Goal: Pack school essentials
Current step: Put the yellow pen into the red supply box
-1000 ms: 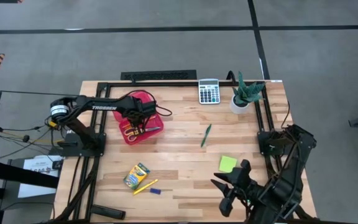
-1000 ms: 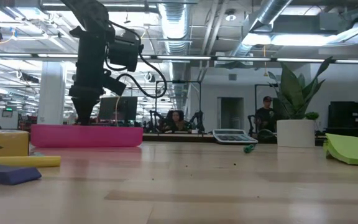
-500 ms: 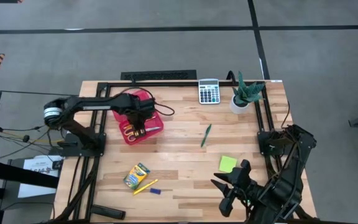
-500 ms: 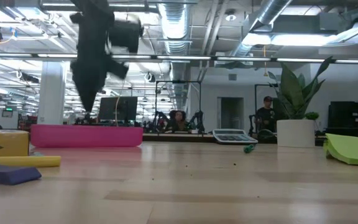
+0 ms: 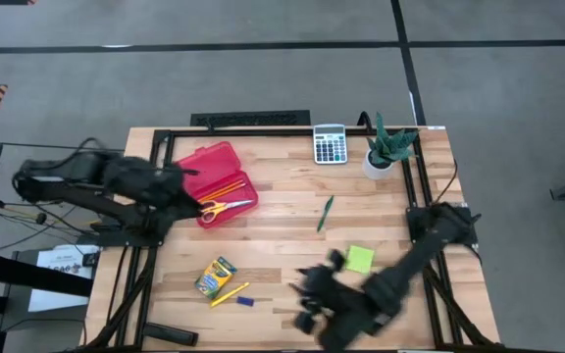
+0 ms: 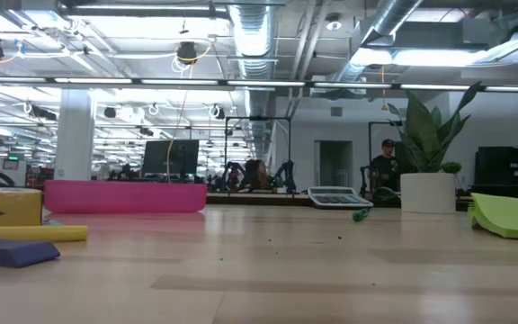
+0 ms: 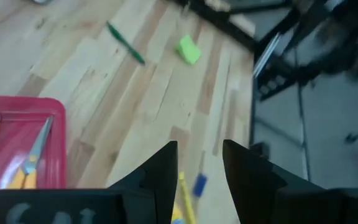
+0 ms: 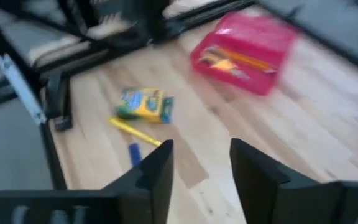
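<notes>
The red case (image 5: 219, 181) lies open at the table's far left, with orange pencils (image 5: 226, 188) and yellow-handled scissors (image 5: 226, 207) in it. The green pen (image 5: 325, 213) and the lime sticky-note pad (image 5: 359, 258) lie on the table right of the middle. The crayon box (image 5: 216, 277), yellow marker (image 5: 230, 294) and blue eraser (image 5: 246, 301) lie at the near left. My left gripper (image 5: 186, 192) is open and empty at the case's left side. My right gripper (image 5: 304, 302) is open and empty near the near edge, right of the eraser.
A grey calculator (image 5: 330, 143) and a potted plant (image 5: 390, 147) stand at the far right. A black frame (image 5: 263, 130) runs along the table's far edge and sides. Bare wood lies between the case and the pen. People sit in the room behind (image 6: 385, 162).
My left gripper has risen from over the red case and drawn back toward the table's left edge, leaving the low view. My right arm has swung from the near right corner toward the table's left along the near edge, and its gripper now stands near the eraser.
</notes>
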### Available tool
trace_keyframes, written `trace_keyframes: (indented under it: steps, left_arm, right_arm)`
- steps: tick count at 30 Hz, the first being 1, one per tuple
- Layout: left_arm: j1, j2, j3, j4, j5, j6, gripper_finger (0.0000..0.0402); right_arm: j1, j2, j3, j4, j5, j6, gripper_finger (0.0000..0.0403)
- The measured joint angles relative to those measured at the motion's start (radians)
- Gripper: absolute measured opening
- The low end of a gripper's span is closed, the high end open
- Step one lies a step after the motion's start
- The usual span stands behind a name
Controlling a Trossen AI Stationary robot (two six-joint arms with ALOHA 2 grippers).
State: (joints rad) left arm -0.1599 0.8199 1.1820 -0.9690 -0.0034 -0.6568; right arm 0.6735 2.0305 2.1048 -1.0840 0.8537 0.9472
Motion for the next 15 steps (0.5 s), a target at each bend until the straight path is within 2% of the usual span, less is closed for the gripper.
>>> trace_keyframes:
  steps: [3,5,7,9,12,15]
  left_arm:
    - [-0.102,-0.044,-0.001,0.001,-0.111,-0.083,0.012]
    - [-0.155,-0.056,-0.001,0.0,-0.164,-0.108,0.012]
    - [-0.2,-0.056,-0.001,0.001,-0.196,-0.116,0.012]
    - [-0.234,-0.05,-0.001,0.001,-0.213,-0.117,0.012]
    - [-0.276,-0.036,-0.002,0.005,-0.235,-0.116,0.012]
    - [-0.312,-0.023,-0.002,0.038,-0.284,-0.114,0.012]
  right_arm:
    - [-0.102,0.051,0.0,0.238,-0.172,-0.262,0.0209]
    - [-0.168,0.081,0.0,0.388,-0.336,-0.425,0.0222]
    - [-0.23,0.119,0.003,0.518,-0.508,-0.531,0.0226]
    - [-0.276,0.158,0.002,0.562,-0.641,-0.615,0.0225]
    - [-0.319,0.229,0.001,0.615,-0.761,-0.704,0.022]
    - [-0.328,0.291,0.0,0.615,-0.791,-0.796,0.0215]
